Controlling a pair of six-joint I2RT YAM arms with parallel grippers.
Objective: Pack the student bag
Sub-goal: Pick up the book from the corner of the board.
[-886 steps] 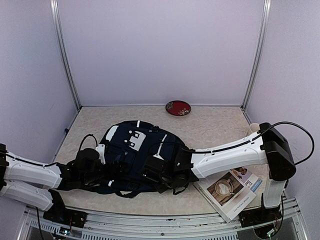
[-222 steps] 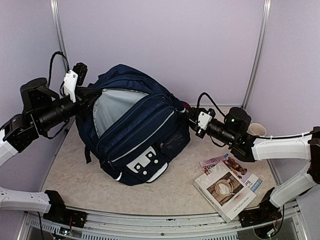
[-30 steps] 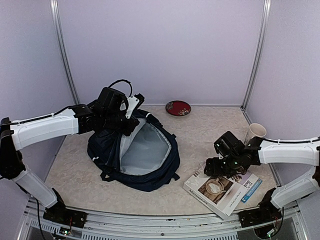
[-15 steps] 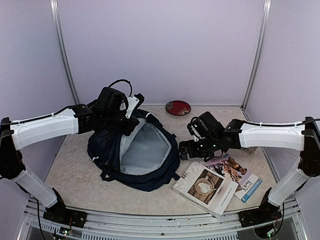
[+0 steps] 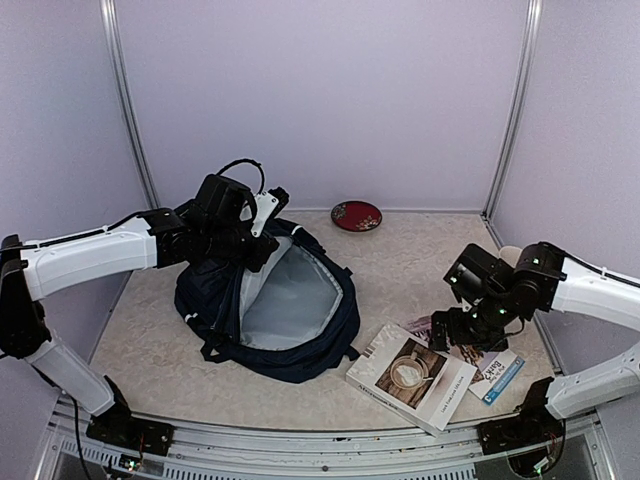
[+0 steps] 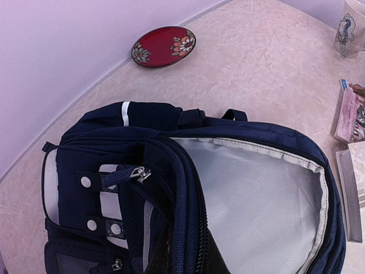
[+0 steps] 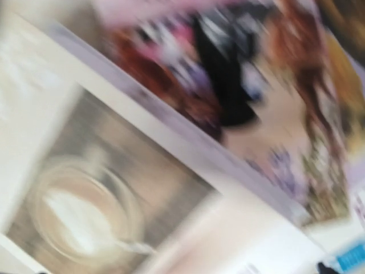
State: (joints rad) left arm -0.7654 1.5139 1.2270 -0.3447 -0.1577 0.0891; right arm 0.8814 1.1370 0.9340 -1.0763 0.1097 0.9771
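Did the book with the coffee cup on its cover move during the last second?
Yes. The coffee book slid left, away from the right rear post and closer to the student bag.

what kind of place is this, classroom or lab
Probably a robot lab test cell: walls and metal posts box in a table, a left arm and right arm are bolted at its near edge, and the student bag, book and red dish look staged.

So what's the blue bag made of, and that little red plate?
The student bag looks like woven navy fabric, matte, with stitched seams and soft folds; its grey lining looks like thin smooth cloth. The red plate seems glazed ceramic or lacquer: it shines faintly, with painted flowers.
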